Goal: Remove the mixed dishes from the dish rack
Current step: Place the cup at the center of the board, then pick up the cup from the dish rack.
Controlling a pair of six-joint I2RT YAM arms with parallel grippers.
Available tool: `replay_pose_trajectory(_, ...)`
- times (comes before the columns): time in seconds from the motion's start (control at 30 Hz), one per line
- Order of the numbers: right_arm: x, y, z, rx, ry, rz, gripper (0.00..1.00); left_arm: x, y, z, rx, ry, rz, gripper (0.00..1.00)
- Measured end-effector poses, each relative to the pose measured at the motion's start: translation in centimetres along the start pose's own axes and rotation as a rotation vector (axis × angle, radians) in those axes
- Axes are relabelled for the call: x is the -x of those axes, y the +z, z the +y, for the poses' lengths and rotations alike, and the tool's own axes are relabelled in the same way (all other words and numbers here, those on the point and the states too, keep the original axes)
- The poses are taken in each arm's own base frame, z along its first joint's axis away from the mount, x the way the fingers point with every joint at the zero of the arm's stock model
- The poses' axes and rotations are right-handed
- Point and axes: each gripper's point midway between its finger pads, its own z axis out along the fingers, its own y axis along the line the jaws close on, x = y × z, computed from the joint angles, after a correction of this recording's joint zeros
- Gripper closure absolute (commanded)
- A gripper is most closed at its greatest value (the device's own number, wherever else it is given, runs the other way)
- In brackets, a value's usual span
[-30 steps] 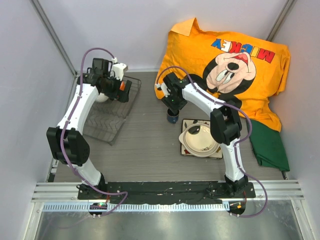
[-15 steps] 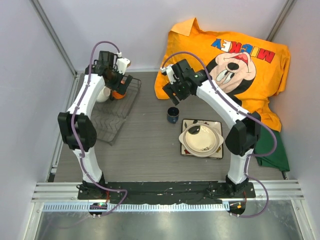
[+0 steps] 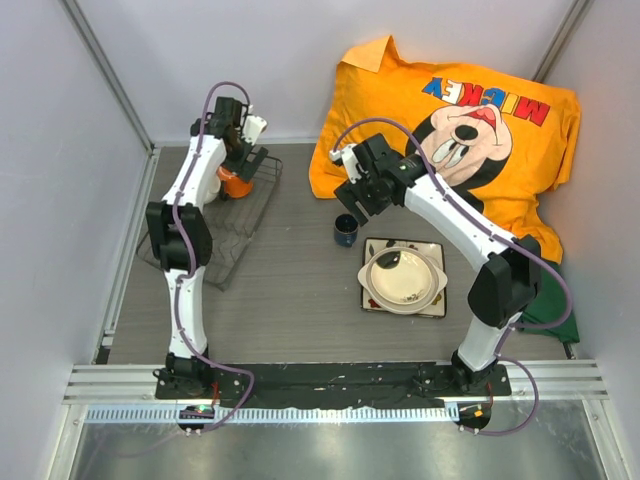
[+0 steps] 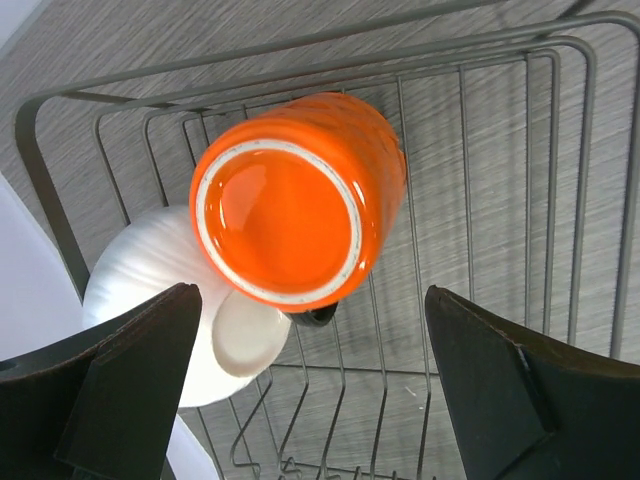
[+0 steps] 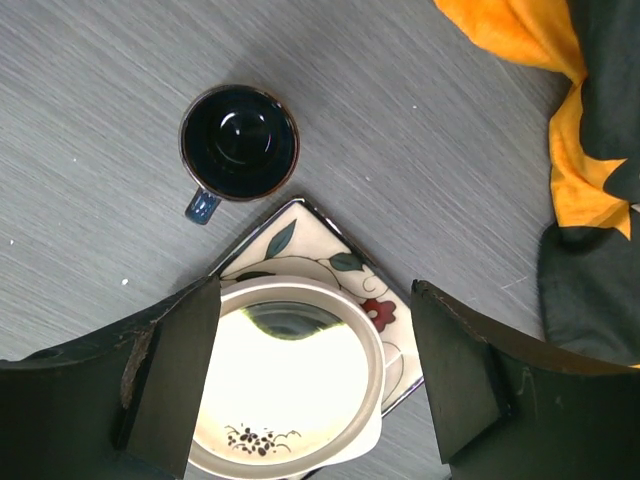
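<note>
The dark wire dish rack (image 3: 215,235) stands at the left. In the left wrist view an upside-down orange mug (image 4: 285,200) and a small white bowl (image 4: 160,310) sit in the rack (image 4: 560,200). My left gripper (image 3: 245,150) (image 4: 310,345) is open and empty, above the mug (image 3: 235,183). The small dark-blue cup (image 3: 346,230) (image 5: 240,140) stands upright on the table. Next to it the cream round bowl (image 3: 402,278) (image 5: 290,390) rests on the square flowered plate (image 3: 432,308) (image 5: 300,240). My right gripper (image 3: 365,190) (image 5: 312,340) is open and empty, above the cup and plate.
An orange Mickey cloth (image 3: 450,110) lies at the back right and also shows in the right wrist view (image 5: 520,40). A dark green cloth (image 3: 540,290) lies at the right edge. Grey walls close in the left, back and right sides.
My right gripper has left the dark-blue cup standing on the table and risen away from it. My left gripper has moved back and down over the orange mug.
</note>
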Motion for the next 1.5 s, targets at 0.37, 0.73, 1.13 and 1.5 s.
replay_pose_trajectory(0.37,-1.2,-0.5,0.2,0.0,0.0,-0.001,0.19,0.5,0.6,1.0,0.019,-0.012,-0.008,0.0)
replay_pose_trajectory(0.73,-1.7,-0.1,0.4,0.002,-0.001,0.008,0.19,-3.0,2.4,0.2,-0.064,-0.046,0.045,0.03)
replay_pose_trajectory(1.13,-2.3,0.4,0.6,0.006,-0.003,0.022,0.19,-5.5,1.9,-1.9,-0.127,-0.048,0.082,0.05)
replay_pose_trajectory(1.5,-3.9,1.3,1.0,0.015,-0.01,0.059,0.19,-4.0,1.7,-0.8,-0.097,-0.052,0.035,0.11)
